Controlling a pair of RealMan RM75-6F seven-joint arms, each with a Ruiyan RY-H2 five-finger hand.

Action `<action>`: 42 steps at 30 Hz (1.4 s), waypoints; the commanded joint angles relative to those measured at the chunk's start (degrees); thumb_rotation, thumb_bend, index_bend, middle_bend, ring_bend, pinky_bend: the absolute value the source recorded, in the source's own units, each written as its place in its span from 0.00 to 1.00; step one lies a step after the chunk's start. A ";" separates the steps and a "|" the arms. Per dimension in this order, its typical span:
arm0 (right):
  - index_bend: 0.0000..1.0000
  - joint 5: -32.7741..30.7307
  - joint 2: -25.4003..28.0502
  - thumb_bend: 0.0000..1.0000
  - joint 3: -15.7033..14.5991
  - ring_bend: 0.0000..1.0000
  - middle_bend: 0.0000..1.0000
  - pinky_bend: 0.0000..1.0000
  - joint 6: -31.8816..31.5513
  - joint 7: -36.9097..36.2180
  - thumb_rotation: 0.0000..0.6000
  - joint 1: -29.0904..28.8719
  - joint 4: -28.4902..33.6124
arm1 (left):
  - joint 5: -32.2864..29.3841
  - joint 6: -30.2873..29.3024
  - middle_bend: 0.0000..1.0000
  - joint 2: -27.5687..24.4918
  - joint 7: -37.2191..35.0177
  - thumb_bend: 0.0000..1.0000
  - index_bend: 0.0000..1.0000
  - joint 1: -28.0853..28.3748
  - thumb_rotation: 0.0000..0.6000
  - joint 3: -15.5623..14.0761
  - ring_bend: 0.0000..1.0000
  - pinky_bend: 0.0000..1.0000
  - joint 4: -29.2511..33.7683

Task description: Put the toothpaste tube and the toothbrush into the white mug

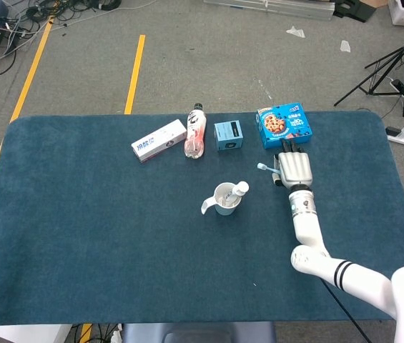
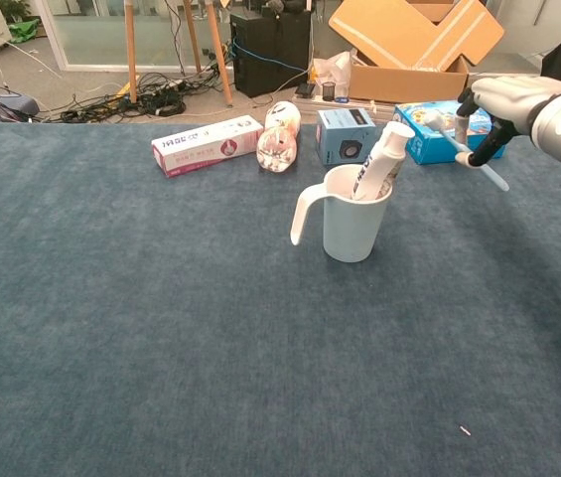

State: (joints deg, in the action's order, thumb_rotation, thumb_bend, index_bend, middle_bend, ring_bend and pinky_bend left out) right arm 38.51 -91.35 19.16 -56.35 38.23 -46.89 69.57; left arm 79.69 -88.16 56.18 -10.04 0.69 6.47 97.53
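The blue table cloth is covering the whole table and its front part is lying bare in the chest view. Further in, the white mug is standing upright near the middle of the table, with its handle turning to the left in the chest view. The toothpaste tube is standing inside the mug, leaning to the right, and its cap end is sticking out above the rim. In the head view the mug and the tube are showing the same.

To the right of the mug and higher, the right hand is hanging in the air above the table. Its fingers are closing around the toothbrush and are holding it clear of the cloth. The brush is tilting, with the bristle end pointing up and to the left, toward the mug, but it is apart from the mug. In the head view the hand is being seen from the back, with the brush head sticking out on its left side.

The left hand is not appearing in the chest view, but its fingertips are showing at the far left edge of the head view.

Along the far side, a white and pink carton, a lying bottle, a small blue box and a blue cookie box are lying in a row.
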 commanded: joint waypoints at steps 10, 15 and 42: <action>0.60 1.62 6.47 0.28 2.74 0.00 0.09 0.21 -5.81 -1.10 1.00 0.26 12.35 | -0.22 0.27 0.44 0.01 0.02 0.29 0.39 0.09 1.00 0.02 0.45 0.45 -0.11; 0.60 2.31 9.36 0.28 4.50 0.00 0.09 0.21 -7.90 -2.25 1.00 0.22 18.90 | -0.30 0.41 0.44 0.10 0.37 0.29 0.39 0.13 1.00 -0.05 0.45 0.45 -0.06; 0.60 14.44 7.23 0.28 5.27 0.00 0.11 0.21 -6.12 -25.93 1.00 0.66 25.93 | -0.01 0.05 0.44 0.09 0.40 0.29 0.39 -0.03 1.00 -0.14 0.45 0.45 0.04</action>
State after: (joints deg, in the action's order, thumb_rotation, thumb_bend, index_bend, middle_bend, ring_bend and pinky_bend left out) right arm 51.97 -83.35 24.67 -62.89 13.41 -46.07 95.97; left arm 79.68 -88.10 56.28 -9.63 0.65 6.32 97.57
